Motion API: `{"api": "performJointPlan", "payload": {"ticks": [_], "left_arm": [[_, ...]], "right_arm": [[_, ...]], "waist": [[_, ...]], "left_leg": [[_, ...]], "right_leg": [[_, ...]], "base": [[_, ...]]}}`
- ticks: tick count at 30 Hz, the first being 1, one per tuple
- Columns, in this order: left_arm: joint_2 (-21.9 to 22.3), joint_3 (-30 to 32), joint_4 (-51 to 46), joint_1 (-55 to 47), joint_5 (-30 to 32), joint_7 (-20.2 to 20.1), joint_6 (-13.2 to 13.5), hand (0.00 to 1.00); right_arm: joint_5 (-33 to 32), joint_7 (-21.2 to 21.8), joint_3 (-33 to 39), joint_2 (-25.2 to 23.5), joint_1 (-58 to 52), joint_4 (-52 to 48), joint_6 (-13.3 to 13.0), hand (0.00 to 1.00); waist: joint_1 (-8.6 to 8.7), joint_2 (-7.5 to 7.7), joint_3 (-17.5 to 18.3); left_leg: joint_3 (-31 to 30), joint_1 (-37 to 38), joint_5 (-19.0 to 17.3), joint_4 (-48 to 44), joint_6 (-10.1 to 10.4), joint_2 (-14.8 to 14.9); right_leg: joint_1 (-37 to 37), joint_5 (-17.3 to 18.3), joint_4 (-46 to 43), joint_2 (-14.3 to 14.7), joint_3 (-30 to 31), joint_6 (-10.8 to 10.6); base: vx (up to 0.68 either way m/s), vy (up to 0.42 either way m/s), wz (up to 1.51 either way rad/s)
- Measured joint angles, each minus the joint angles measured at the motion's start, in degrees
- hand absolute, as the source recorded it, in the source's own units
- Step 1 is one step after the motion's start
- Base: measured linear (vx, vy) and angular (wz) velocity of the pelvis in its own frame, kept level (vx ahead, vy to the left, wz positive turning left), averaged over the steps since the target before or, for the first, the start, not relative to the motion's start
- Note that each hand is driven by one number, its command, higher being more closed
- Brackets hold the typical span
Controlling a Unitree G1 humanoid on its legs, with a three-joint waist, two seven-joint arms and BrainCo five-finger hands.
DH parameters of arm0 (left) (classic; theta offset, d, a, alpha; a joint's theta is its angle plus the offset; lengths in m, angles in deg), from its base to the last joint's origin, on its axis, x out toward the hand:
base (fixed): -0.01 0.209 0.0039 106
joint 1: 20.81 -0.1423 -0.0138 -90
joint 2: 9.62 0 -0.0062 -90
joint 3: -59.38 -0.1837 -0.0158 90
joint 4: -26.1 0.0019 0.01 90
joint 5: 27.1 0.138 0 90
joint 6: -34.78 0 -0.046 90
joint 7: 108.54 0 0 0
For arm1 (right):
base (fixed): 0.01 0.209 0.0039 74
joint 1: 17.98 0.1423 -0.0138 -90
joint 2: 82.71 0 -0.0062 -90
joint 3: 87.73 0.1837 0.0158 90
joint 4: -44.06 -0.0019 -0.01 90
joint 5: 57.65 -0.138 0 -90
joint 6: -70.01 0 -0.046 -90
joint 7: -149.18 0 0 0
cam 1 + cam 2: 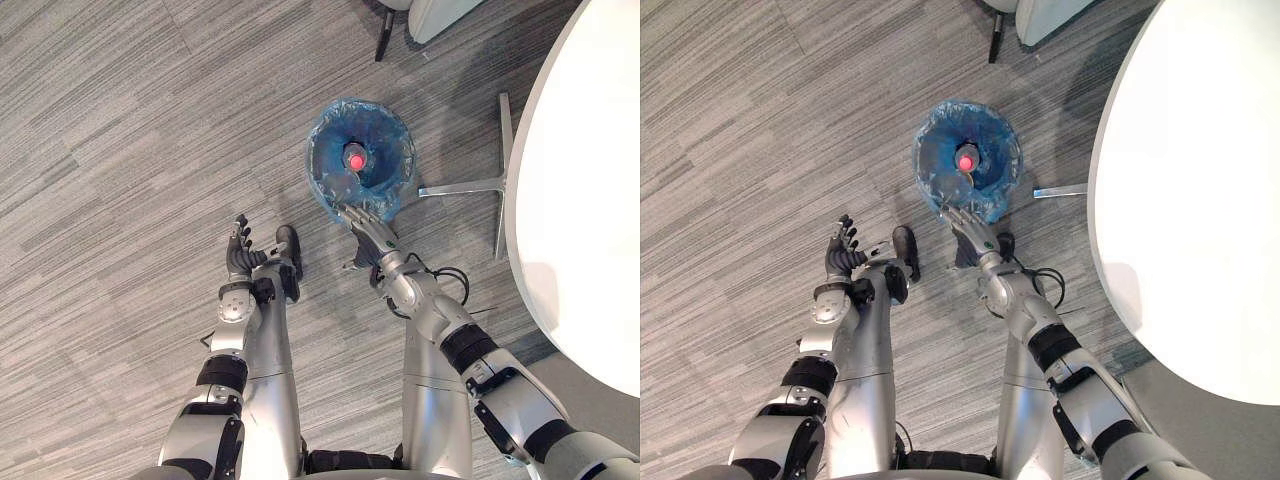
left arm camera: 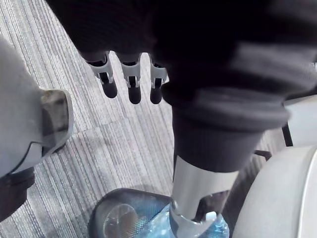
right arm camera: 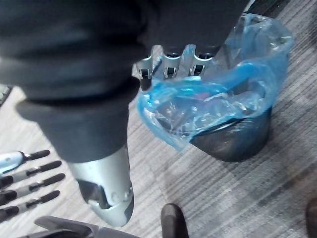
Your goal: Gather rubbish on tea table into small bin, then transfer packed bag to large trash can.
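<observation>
The left hand [image 1: 240, 258] is held idle, fingers loosely apart, well left of the right hand [image 1: 368, 228]. The latter is laid on the near rim of the blue bag [image 1: 328, 140] lining the small bin [image 3: 237, 144]; whether the bag is clamped cannot be told. The rim should be pinched firmly before lifting, so the red-capped bottle [image 1: 355, 158] beyond the hand is kept inside.

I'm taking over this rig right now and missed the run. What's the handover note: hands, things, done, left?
Left hand: open, idle over the floor, holding nothing.
Right hand: open, straight fingers at the near rim of the blue bag lining the small bin on the floor.
Done: a red-capped bottle lies in the bag.
Left: grip the bag, pack it, lift it out and carry it to the large trash can.
</observation>
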State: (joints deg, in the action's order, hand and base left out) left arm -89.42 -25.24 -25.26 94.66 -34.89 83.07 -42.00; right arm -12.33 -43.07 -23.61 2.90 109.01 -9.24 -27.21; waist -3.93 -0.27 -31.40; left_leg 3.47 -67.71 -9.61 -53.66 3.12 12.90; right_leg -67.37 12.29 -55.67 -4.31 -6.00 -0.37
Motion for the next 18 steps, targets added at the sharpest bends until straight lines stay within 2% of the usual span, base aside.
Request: {"api": "performJointPlan", "payload": {"ticks": [7, 18], "left_arm": [[0.0, -0.03, 0.68, 0.96, -0.14, 0.33, 0.87, 0.0], [-0.03, -0.41, -0.14, 2.79, -1.72, 0.88, 1.28, 0.0]], "right_arm": [[0.28, -1.41, 0.65, 0.0, 4.56, 6.54, 2.99, 0.0], [-0.48, -3.84, 3.33, -0.06, 12.51, 12.58, 6.23, 0.0]], "waist": [[0.01, 0.02, -0.01], [-0.15, 0.02, -0.02]], "left_leg": [[-0.42, -1.04, 0.4, 1.03, 0.7, -0.56], [-1.35, -4.96, 0.6, -0.9, 0.34, -1.73]], "right_leg": [[-1.22, 0.04, -0.01, -0.4, -0.42, 0.07], [-4.62, 1.08, -2.56, -1.76, -0.93, 0.25]], "base": [[-0.03, -0.003, 0.05], [-0.01, 0.019, 0.07]]}}
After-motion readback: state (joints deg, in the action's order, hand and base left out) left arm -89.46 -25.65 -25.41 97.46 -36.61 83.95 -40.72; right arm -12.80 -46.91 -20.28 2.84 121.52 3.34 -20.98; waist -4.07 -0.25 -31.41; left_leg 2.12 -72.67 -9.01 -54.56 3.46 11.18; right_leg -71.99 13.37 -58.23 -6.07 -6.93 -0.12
